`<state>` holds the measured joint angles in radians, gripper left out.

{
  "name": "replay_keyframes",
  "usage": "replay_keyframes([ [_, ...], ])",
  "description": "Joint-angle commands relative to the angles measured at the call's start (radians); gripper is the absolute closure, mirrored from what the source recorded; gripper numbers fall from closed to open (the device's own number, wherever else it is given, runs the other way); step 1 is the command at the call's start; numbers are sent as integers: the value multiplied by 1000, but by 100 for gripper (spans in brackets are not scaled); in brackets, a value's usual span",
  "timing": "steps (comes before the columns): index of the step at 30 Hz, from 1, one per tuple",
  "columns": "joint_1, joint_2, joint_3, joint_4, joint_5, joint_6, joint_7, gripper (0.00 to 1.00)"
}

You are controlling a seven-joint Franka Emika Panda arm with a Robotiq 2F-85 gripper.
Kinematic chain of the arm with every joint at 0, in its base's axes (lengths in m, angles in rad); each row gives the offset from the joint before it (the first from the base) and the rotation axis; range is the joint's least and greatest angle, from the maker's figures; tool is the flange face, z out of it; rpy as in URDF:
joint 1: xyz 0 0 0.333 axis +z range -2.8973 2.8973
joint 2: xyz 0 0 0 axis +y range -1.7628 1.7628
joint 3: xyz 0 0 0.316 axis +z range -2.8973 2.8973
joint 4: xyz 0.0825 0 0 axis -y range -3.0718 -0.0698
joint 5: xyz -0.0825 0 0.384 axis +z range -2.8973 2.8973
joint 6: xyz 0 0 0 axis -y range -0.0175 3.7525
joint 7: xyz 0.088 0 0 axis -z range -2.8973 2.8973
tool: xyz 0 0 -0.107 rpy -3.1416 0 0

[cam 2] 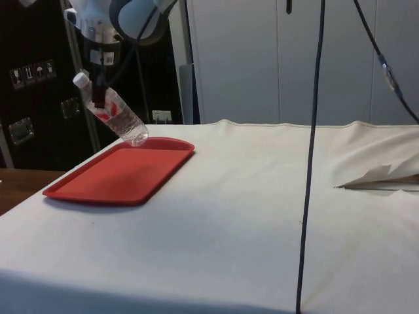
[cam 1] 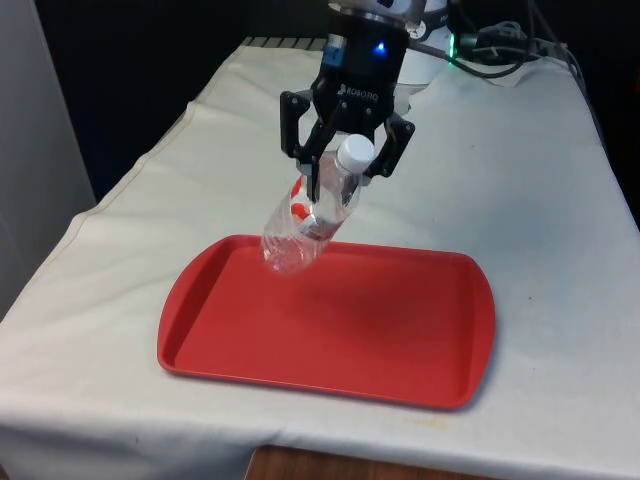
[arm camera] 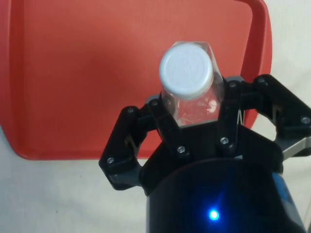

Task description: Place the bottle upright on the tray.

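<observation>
A clear plastic bottle [cam 1: 310, 218] with a white cap and a red label hangs tilted in the air over the far edge of the red tray [cam 1: 400, 350]. My black gripper [cam 1: 340, 180] is shut on the bottle just below its cap. In the side view the bottle [cam 2: 114, 118] leans with its cap up and its base low, close above the red tray [cam 2: 111, 180]. The wrist view looks straight down on the bottle's white cap [arm camera: 187, 68], held between my fingers [arm camera: 163, 119], with the red tray [arm camera: 97, 73] beneath.
The tray lies flat on the white cloth [cam 1: 520, 180] near the table's front edge. A black cable [cam 2: 311, 163] hangs down across the side view. Cables lie at the table's far end [cam 1: 500, 45].
</observation>
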<state>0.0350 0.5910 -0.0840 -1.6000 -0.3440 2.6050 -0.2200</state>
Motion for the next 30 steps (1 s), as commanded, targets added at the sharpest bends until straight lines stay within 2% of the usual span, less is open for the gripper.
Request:
replay_keyframes([
  [1,-10,4,10,2,14,12,-6,86],
  [2,-1,1,-1,0,7,6,0,86],
  [3,-10,5,9,3,21,19,-6,86],
  [9,-14,16,7,4,73,56,-8,86],
  [10,-3,11,-5,1,60,46,0,86],
  [11,-14,17,6,3,82,63,-8,86],
  [18,-19,26,2,-2,140,109,-13,86],
  [19,-8,25,-11,0,130,96,-4,86],
  [20,-19,26,1,-3,144,114,-13,86],
  [25,-20,28,-6,-8,165,135,-13,86],
  [26,-9,28,-18,-3,157,119,-4,86],
  [27,-20,27,-7,-10,170,140,-13,86],
  [30,-21,26,-11,-19,184,159,-13,86],
])
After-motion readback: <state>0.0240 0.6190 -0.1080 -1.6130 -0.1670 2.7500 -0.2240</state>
